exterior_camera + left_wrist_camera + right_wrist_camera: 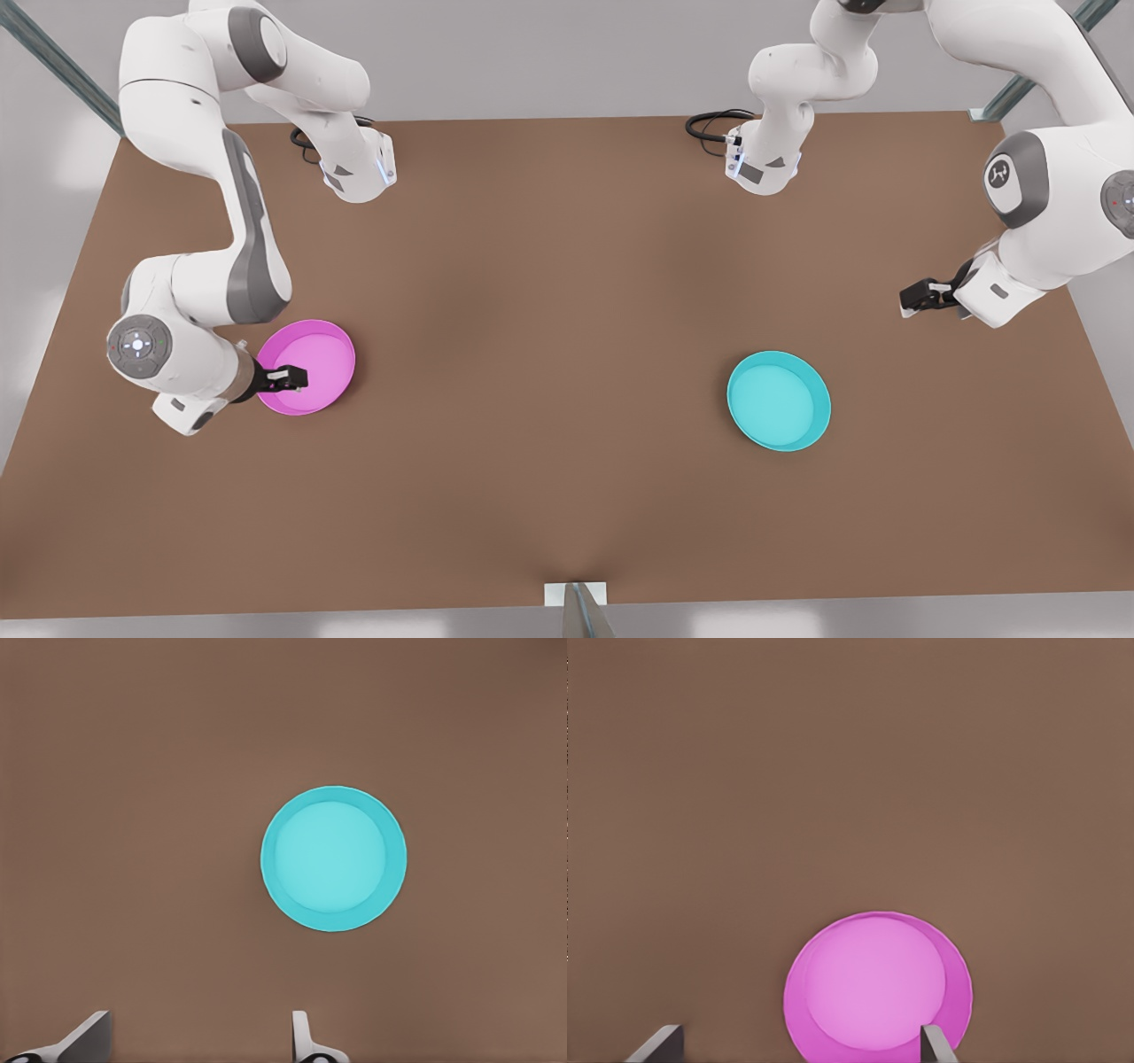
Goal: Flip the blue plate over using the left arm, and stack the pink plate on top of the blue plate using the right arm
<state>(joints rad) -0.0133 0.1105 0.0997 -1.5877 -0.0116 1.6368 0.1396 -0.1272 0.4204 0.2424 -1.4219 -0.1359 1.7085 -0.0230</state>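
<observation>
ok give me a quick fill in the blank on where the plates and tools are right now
1. The right tool hovers over the ____ plate.
2. The blue plate lies rim ____ on the table.
3. The left tool has its fingers ____.

Missing: pink; up; open

I see the blue plate (779, 400) lying flat on the brown table (549, 354), open side up, its low rim standing round a glossy turquoise base; from my left wrist camera it reads as a clean circle (334, 858). The pink plate (312, 359) is the same size and shape in magenta, also upright with its hollow facing up (877, 988). It rests flat on the table, well apart from the blue plate, toward the front view's left.
</observation>
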